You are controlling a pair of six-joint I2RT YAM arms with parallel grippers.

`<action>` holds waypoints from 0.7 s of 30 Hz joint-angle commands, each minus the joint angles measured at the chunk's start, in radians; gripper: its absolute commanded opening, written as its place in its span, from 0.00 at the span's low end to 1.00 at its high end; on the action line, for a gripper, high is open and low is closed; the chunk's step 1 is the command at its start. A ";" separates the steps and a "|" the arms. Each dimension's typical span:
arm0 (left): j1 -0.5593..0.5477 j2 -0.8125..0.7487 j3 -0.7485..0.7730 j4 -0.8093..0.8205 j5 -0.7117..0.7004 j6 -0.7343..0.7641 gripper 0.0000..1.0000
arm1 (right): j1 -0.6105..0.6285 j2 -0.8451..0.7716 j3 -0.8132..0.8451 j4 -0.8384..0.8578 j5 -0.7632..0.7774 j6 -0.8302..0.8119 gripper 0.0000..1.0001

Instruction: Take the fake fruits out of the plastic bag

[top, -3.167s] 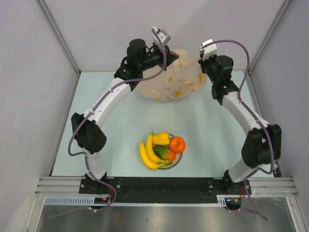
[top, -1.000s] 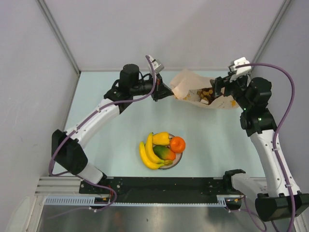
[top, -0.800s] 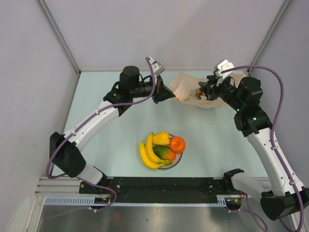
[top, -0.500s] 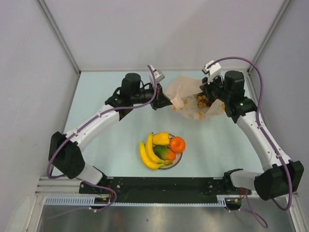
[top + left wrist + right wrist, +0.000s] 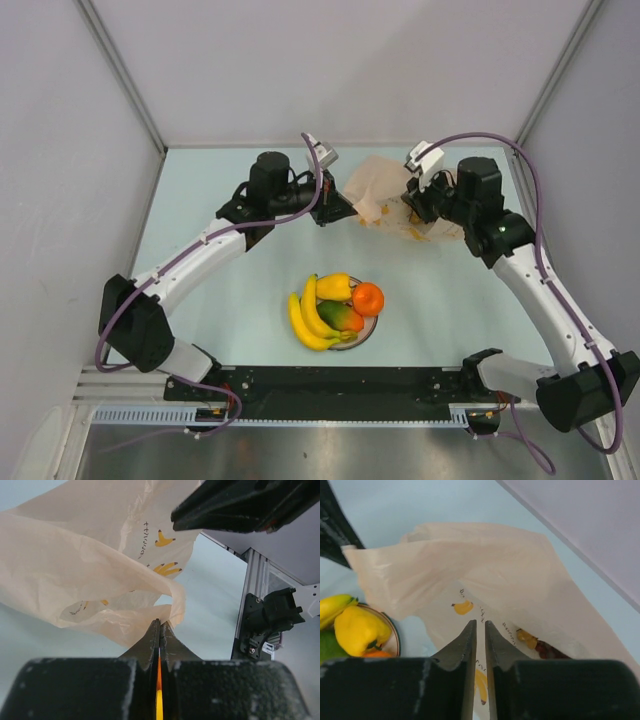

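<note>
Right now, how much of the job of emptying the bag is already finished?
Done: banana bunch, yellow pepper-like piece, mango and orange lie on the plate. In hand: the left gripper pinches an edge of the plastic bag, and the right gripper holds nothing. Left: grape bunches are visible inside the bag, not yet out.

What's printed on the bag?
Small yellow banana marks on the bag, clearest in left wrist view.
</note>
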 commanded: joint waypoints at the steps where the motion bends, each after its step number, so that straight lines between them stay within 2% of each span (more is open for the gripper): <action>1: -0.004 -0.015 0.021 0.038 0.001 -0.041 0.00 | 0.018 0.008 -0.018 -0.083 0.038 -0.042 0.10; 2: -0.006 -0.015 0.029 0.039 0.000 -0.041 0.00 | 0.016 0.009 -0.039 -0.064 0.112 -0.047 0.08; 4: -0.006 -0.017 0.032 0.039 0.000 -0.036 0.00 | -0.002 0.046 -0.059 -0.016 0.151 -0.067 0.04; 8: -0.006 -0.021 0.041 0.039 -0.002 -0.025 0.00 | -0.051 0.145 -0.061 0.024 0.123 -0.128 0.02; 12: -0.006 -0.029 0.034 0.039 0.001 -0.016 0.00 | -0.059 0.250 -0.061 0.076 0.113 -0.154 0.04; 15: -0.006 -0.035 0.020 0.038 0.004 -0.013 0.00 | -0.059 0.346 -0.061 0.165 0.144 -0.145 0.27; 16: -0.006 -0.036 0.017 0.038 0.004 -0.012 0.00 | -0.059 0.371 -0.061 0.194 0.162 -0.139 0.43; 19: -0.006 -0.038 0.008 0.039 0.006 -0.010 0.00 | -0.061 0.486 -0.061 0.318 0.245 -0.133 0.63; 21: -0.007 -0.033 0.003 0.038 0.008 -0.015 0.00 | -0.068 0.540 -0.061 0.431 0.300 -0.140 0.70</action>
